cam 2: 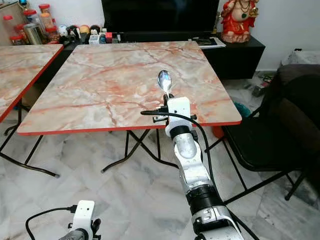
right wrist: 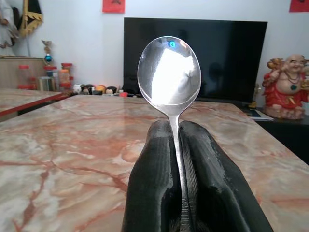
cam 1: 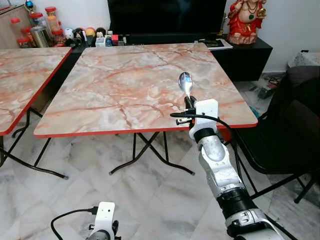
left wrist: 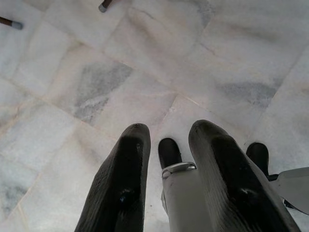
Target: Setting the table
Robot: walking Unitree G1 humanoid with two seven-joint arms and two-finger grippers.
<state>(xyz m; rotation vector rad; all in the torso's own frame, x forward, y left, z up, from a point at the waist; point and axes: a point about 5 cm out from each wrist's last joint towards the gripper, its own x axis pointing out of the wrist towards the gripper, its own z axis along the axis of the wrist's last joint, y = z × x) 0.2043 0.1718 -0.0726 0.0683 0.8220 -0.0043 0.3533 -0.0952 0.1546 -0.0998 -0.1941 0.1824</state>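
Observation:
A shiny metal spoon (cam 1: pixel 185 83) stands bowl-up in my right gripper (cam 1: pixel 189 102), which is shut on its handle. The gripper hovers over the near right edge of the marble-patterned folding table (cam 1: pixel 125 85) with a red rim. In the right wrist view the spoon (right wrist: pixel 169 77) rises from between the two black fingers (right wrist: pixel 154 193), its bowl facing the camera. My left gripper (left wrist: pixel 169 159) hangs low over the tiled floor, its fingers a little apart with nothing between them; its wrist (cam 1: pixel 104 222) shows at the bottom of the left eye view.
A second marble table (cam 1: pixel 20 80) stands to the left. A black folding chair (cam 1: pixel 280 140) sits at the right. Behind the table are a dark TV console (cam 1: pixel 240 55) with a TV (cam 1: pixel 165 15), jars (cam 1: pixel 40 27) and a red figurine (cam 1: pixel 246 20).

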